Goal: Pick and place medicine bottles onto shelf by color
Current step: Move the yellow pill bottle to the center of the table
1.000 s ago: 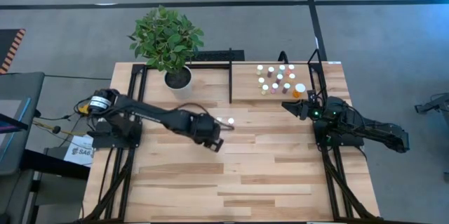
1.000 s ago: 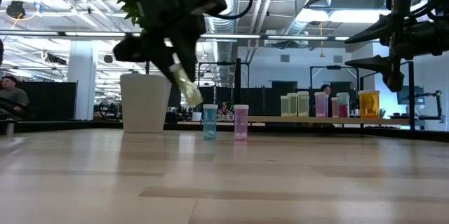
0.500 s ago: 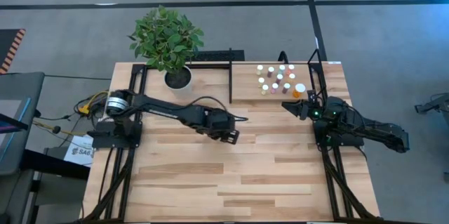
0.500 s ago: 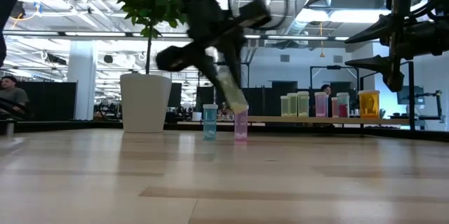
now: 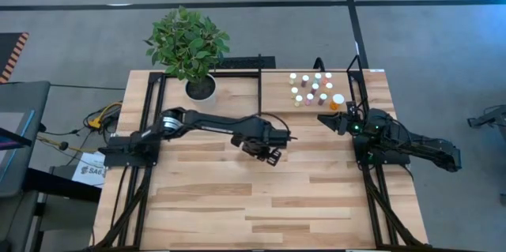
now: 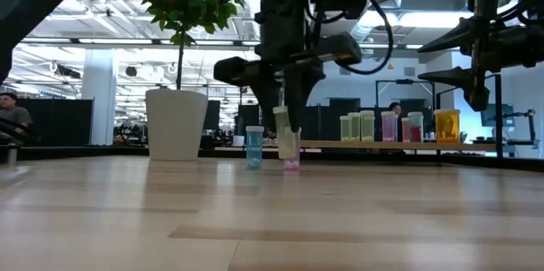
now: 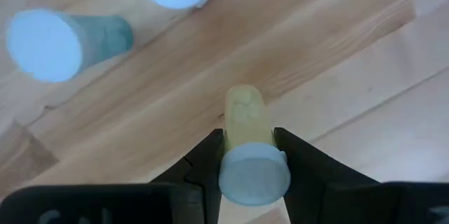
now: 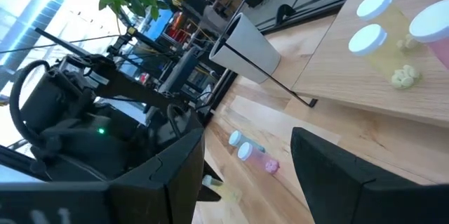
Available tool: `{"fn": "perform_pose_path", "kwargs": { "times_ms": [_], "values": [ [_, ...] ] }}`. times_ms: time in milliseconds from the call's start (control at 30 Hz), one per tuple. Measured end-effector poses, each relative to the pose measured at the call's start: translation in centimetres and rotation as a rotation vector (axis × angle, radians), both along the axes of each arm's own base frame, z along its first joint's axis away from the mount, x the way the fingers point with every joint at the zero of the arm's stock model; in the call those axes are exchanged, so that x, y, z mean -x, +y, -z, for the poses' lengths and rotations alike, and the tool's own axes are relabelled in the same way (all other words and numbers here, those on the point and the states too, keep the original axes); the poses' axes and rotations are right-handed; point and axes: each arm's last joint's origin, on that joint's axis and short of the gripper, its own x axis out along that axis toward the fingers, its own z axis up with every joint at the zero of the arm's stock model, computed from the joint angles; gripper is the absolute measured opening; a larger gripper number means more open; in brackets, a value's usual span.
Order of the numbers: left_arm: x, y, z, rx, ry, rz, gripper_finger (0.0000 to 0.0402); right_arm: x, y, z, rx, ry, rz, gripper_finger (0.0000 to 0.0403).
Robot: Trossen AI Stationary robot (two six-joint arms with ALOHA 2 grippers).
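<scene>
Left gripper (image 7: 245, 155) fingers clamped on unlabelled yellowish bottle (image 7: 247, 126), no readable writing; right gripper (image 5: 326, 119) fingers apart

Even, bright overhead light falls on the desk (image 5: 261, 197) with only faint shadows, and ceiling strip lights glare in the low view. In the left wrist view the loose bottles on the table are soft and blurred.

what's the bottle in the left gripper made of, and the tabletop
The yellowish bottle looks like translucent plastic, since light passes through its tinted body; its white cap seems matte, opaque plastic. The tabletop looks like jointed light wood with a smooth finish: visible planks and grain.
</scene>
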Motion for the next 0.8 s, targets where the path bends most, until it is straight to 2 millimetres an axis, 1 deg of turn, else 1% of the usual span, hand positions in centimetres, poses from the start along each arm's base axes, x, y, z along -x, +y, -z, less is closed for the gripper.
{"fn": "perform_pose_path", "kwargs": {
  "times_ms": [133,267,367,433,567,800],
  "values": [
    [-0.2,0.3,0.0,0.003,0.007,0.004,0.0099,0.0,0.0,0.0,0.0,0.001,0.0,0.0234],
    [-0.3,0.5,0.6,-0.019,0.019,0.009,0.0099,0.0,0.0,0.0,-0.001,0.003,0.0,0.0234],
    [-0.3,0.7,1.4,-0.018,0.058,0.02,0.0099,0.0,0.0,0.0,0.0,0.001,0.0,0.0234],
    [-0.4,0.9,2.3,0.0,0.08,0.017,0.0099,0.0,0.0,0.0,0.0,0.0,0.0,0.0234],
    [-0.5,1.1,2.7,0.058,0.099,0.011,0.0099,0.0,0.0,0.0,-0.001,0.002,0.0,0.0234],
    [-0.5,1.2,2.7,0.037,0.101,0.021,0.0099,0.0,0.0,0.0,-0.001,0.002,0.0,0.0234]
  ]
}}
